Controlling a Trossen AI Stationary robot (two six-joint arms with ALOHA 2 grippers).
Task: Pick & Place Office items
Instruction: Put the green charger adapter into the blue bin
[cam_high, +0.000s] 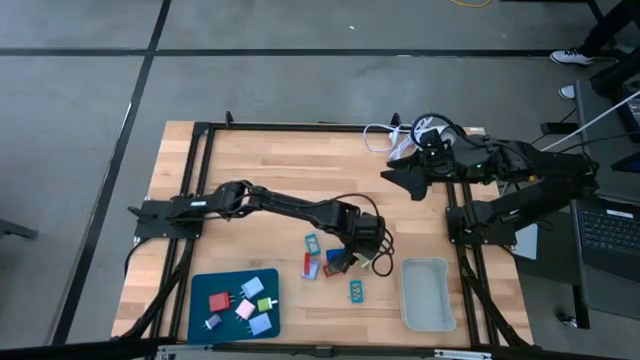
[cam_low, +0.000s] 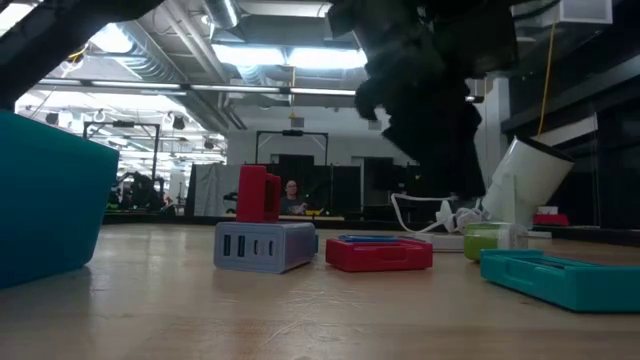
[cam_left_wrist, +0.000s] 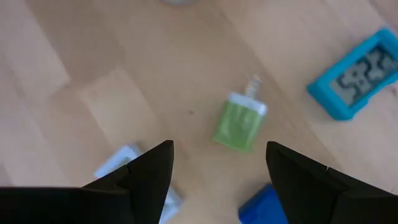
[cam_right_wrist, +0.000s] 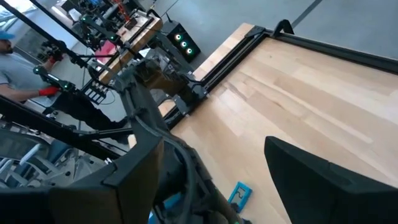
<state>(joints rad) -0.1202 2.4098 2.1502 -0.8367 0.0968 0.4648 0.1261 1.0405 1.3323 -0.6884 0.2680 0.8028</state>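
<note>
Several small office items lie loose on the wooden table: a green piece (cam_left_wrist: 238, 121), a teal one (cam_left_wrist: 357, 74), a blue one (cam_left_wrist: 267, 208) and a whitish one (cam_left_wrist: 127, 165). In the high view, a teal piece (cam_high: 311, 242), a red one (cam_high: 305, 265) and another teal one (cam_high: 356, 290) lie flat there. My left gripper (cam_left_wrist: 217, 146) hangs open, slanting down over this cluster (cam_high: 362, 252), the green piece ahead of its fingertips, touching nothing. My right gripper (cam_high: 400, 178) waits open, raised at the far right.
A blue tray (cam_high: 200, 290) with several coloured pieces sits at the near left. A pale grey bin (cam_high: 425, 293) stands at the near right. A white lamp with its cord (cam_high: 390, 135) lies at the far edge. Bare wood lies between the two arms.
</note>
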